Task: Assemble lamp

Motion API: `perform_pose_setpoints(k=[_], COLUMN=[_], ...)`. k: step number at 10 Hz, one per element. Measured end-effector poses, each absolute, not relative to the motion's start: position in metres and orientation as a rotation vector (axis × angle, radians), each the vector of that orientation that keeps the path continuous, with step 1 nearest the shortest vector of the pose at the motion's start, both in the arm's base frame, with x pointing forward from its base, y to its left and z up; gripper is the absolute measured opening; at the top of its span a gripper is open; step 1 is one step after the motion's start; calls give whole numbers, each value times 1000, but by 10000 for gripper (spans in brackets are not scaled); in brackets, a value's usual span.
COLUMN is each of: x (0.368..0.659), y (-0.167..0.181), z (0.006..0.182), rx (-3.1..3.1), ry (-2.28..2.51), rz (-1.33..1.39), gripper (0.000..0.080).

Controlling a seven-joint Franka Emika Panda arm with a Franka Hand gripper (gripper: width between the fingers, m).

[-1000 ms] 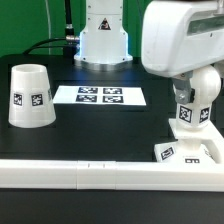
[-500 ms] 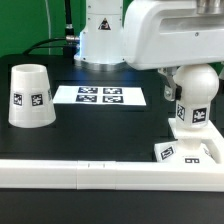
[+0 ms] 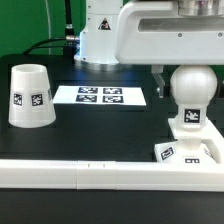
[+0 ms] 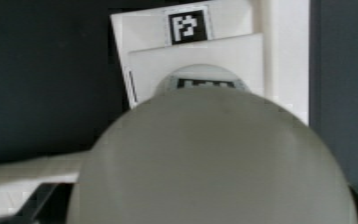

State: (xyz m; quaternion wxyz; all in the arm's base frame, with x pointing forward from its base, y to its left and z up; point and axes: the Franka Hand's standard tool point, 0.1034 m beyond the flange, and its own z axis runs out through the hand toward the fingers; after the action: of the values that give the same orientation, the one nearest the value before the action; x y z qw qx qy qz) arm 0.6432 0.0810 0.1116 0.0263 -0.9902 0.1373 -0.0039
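Item: white plastic round-headed bulb on a stem (image 3: 190, 92), head clamped between the fingers (image 3: 158, 86), being screwed into the flat square white base (image 3: 190, 153) on the black counter (image 3: 110, 130). Handling: keep the stem in the base's middle, keep it upright, turn gently.

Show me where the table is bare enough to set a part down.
The widest bare table lies between the marker board and the rail, from shade across to base. Crowded on the exterior view's right, where the bulb stands in the base.
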Motion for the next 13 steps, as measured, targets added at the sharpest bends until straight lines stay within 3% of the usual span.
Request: perform_pose_setpoints(k=[5,9,10,13], x=[637,637,637,637], y=[89,89,89,92], z=[108,110,109,110], rx=[-2854,-2700,-2696,-2769], ry=[1193,1451,1455,1308], rz=[46,86,87,78], gripper=[579,579,642,694])
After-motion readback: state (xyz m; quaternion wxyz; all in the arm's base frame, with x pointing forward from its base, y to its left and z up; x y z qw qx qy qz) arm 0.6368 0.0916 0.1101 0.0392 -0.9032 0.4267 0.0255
